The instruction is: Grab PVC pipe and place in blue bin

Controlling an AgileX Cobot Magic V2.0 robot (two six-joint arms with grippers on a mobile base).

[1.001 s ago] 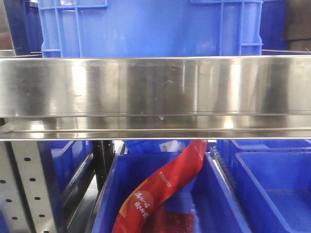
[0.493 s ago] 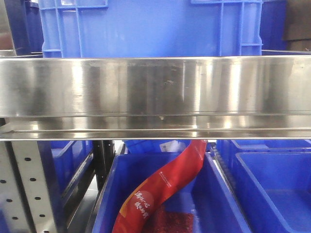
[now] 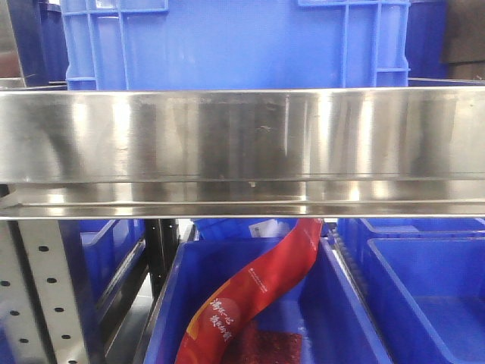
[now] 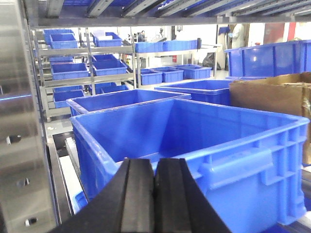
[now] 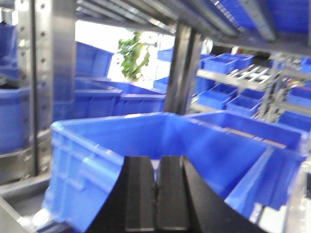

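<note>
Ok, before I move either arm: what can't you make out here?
- Pipe: in no view.
- Front view: the rail hides the upper bin's base and all behind it; the bottom edge cuts off the red bag and lower bin.
- Left wrist: the left gripper, shut, and the near bin's own wall hide its floor.
- Right wrist: blurred; the right gripper, shut, blocks the front bin's inside.

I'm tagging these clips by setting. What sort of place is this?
Most likely a warehouse or factory storeroom: rows of metal racking loaded with blue plastic bins, a steel shelf edge up close, and a cardboard box.
</note>
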